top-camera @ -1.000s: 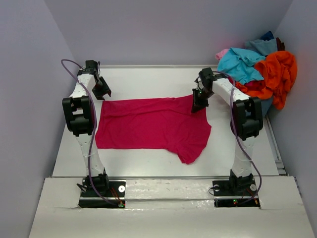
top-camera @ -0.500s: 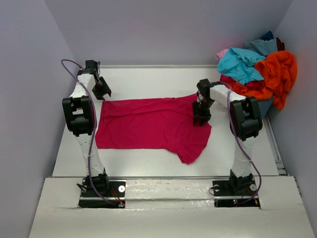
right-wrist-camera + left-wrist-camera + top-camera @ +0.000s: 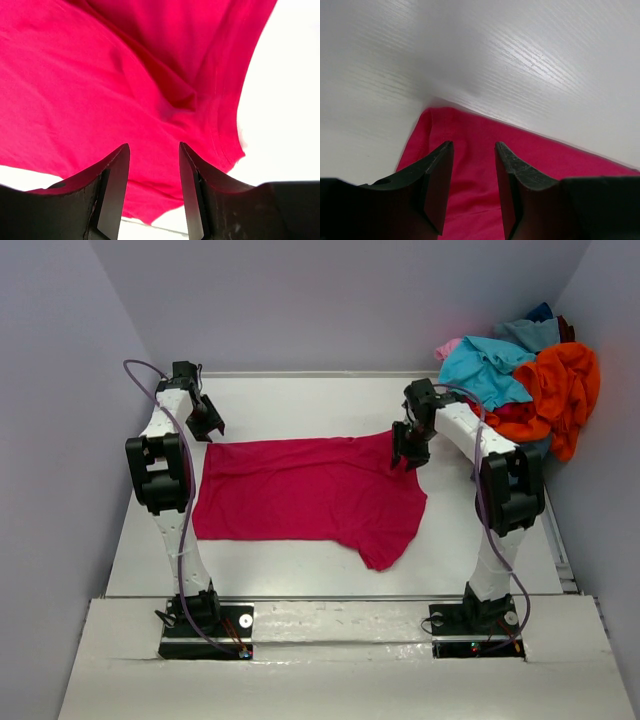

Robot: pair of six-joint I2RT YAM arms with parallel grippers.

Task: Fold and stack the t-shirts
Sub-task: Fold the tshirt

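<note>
Top view: my right fingers (image 3: 112,190) just released the far right corner of the shirt (image 3: 310,490) and hang open above it. With my left fingers (image 3: 437,185) open too, the shirt lies spread on the bench (image 3: 300,400), ready for folding.

A white table (image 3: 300,400) stands between pale grey walls (image 3: 350,300).
</note>
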